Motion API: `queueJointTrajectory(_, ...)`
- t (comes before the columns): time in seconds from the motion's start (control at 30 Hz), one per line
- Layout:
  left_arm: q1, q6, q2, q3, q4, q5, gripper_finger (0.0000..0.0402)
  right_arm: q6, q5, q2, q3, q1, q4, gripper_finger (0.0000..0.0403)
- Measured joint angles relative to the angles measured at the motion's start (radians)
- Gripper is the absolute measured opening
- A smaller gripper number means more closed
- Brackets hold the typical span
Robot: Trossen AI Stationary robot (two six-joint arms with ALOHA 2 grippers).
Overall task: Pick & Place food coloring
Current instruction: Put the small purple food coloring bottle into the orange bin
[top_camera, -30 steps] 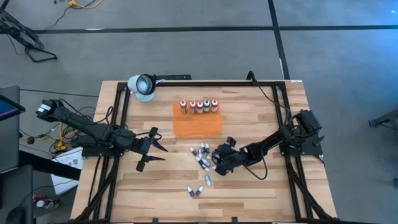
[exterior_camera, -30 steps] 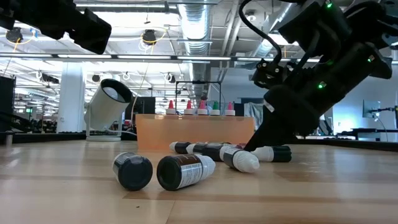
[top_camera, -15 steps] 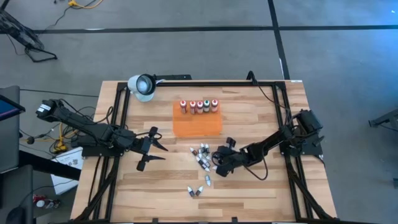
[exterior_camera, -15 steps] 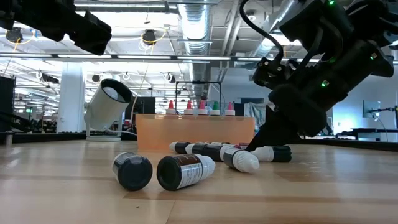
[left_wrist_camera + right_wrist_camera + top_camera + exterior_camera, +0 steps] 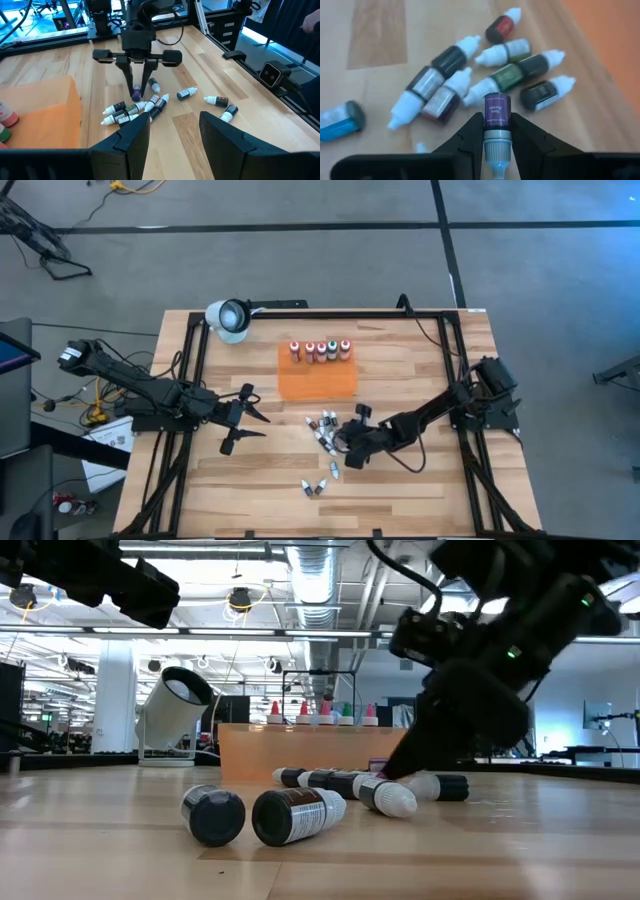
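Observation:
The food coloring shows in three groups: several bottles with coloured caps (image 5: 320,350) stand along the far edge of the orange tray (image 5: 317,383), a pile of small vials (image 5: 324,430) lies on the table near the tray, and three more vials (image 5: 315,486) lie nearer the front. My right gripper (image 5: 343,444) is over the right side of the pile, shut on a purple vial (image 5: 496,111). My left gripper (image 5: 247,421) hovers open to the left of the pile, touching nothing. My right gripper pinches the purple vial between its two fingers, at the lower body and grey collar (image 5: 496,134). The fingers slant down from the table's right and lie along the vial. Its cap end points back toward the wrist and its flat base toward the pile. Whether the base touches anything, I cannot tell.
A white round lamp head (image 5: 229,318) sits at the table's far left corner. Black frame rails (image 5: 452,370) run along the left, right and far sides. Bare wood lies between my left gripper and the pile, and along the near edge.
My right gripper has moved a little toward the table's left, coming in over the right side of the vial pile. My left arm has kept still.

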Motion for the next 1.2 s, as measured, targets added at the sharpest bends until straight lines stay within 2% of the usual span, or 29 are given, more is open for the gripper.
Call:
queueJointTrajectory(0.33, 0.000, 0.001, 0.000, 0.000, 0.000, 0.000, 0.0167, -0.036, 0.088, -0.001, 0.168, -0.001, -0.264, 0.0077)
queueJointTrajectory(0.53, 0.000, 0.001, 0.000, 0.000, 0.002, -0.002, 0.0167, -0.146, 0.175, -0.002, 0.248, -0.021, -0.309, 0.0077)
queueJointTrajectory(0.73, 0.000, -0.003, 0.000, 0.000, 0.002, -0.002, 0.0167, -0.244, 0.286, -0.003, 0.313, -0.088, -0.326, 0.0077)
queueJointTrajectory(0.87, 0.000, -0.006, 0.000, 0.000, 0.002, -0.003, 0.0167, -0.288, 0.285, -0.003, 0.337, -0.157, -0.326, 0.0077)
queueJointTrajectory(1.03, 0.000, -0.008, 0.000, 0.000, 0.003, -0.003, 0.0167, -0.270, 0.273, -0.003, 0.339, -0.258, -0.329, 0.0077)
queueJointTrajectory(1.2, 0.000, -0.010, 0.000, 0.000, 0.002, -0.003, 0.0167, -0.255, 0.203, -0.003, 0.339, -0.330, -0.327, 0.0084)
